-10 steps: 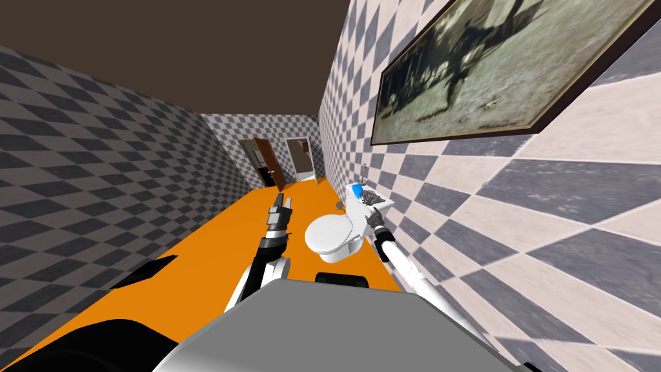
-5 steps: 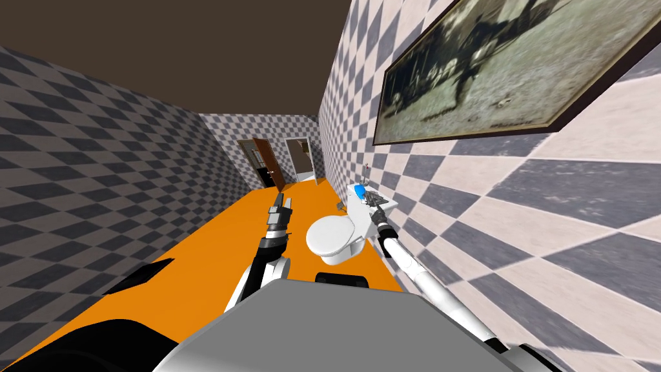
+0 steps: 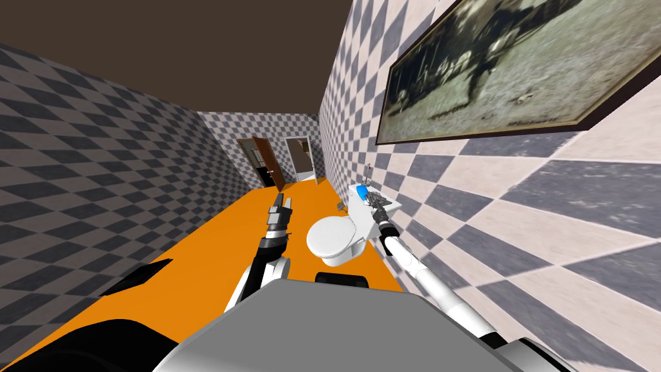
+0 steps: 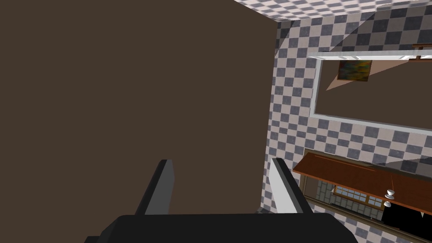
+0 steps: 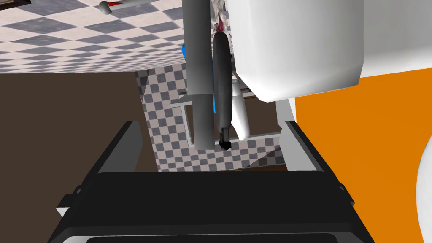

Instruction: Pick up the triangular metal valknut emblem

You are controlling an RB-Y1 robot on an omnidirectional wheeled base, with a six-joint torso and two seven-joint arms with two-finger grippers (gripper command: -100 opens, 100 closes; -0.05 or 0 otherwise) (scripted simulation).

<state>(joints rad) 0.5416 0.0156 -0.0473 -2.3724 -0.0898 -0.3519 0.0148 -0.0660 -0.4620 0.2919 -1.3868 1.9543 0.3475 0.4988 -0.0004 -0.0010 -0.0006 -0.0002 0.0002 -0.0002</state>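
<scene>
R end effector (image 5: 209, 124) at toilet tank (image 3: 359, 208), fingers apart, nothing gripped.
On tank top: grey emblem (image 3: 382, 201) near blue item (image 3: 363, 192); L end effector (image 4: 221, 162) also open.

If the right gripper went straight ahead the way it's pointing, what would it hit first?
Probably the grey bar in line between the right gripper's open fingers. A dark rod lies right beside it, next to the white toilet tank. I can't tell which of the two is nearer.
</scene>
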